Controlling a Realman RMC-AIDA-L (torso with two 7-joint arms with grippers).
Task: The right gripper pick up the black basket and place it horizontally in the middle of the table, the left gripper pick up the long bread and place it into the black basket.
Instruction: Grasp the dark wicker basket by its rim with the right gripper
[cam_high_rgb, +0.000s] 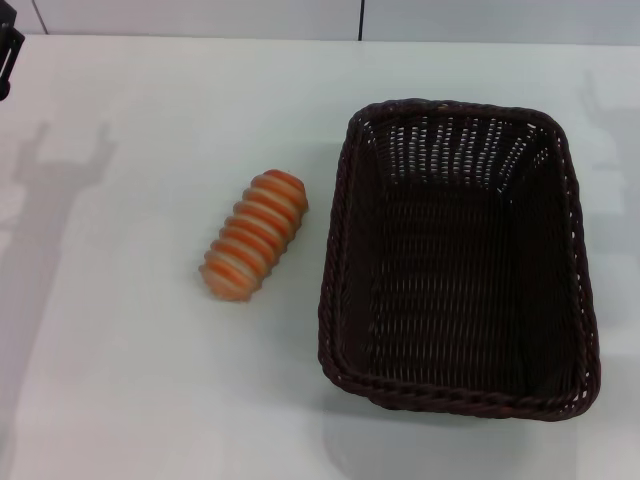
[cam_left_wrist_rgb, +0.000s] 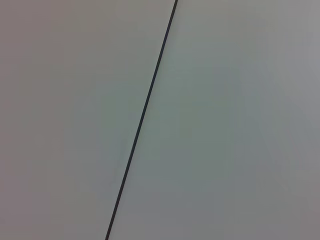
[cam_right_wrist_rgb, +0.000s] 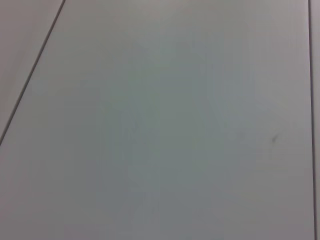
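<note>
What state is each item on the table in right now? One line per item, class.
black basket: upright, empty, long side running away from the robot, on the right half of the table.
long bread: lying flat on the table, left of the basket, not touching it.

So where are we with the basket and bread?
Nothing is done yet. The basket sits empty on the table's right side, long axis pointing away from the robot. The bread lies left of it, apart. Neither gripper is on anything; both placements remain.
</note>
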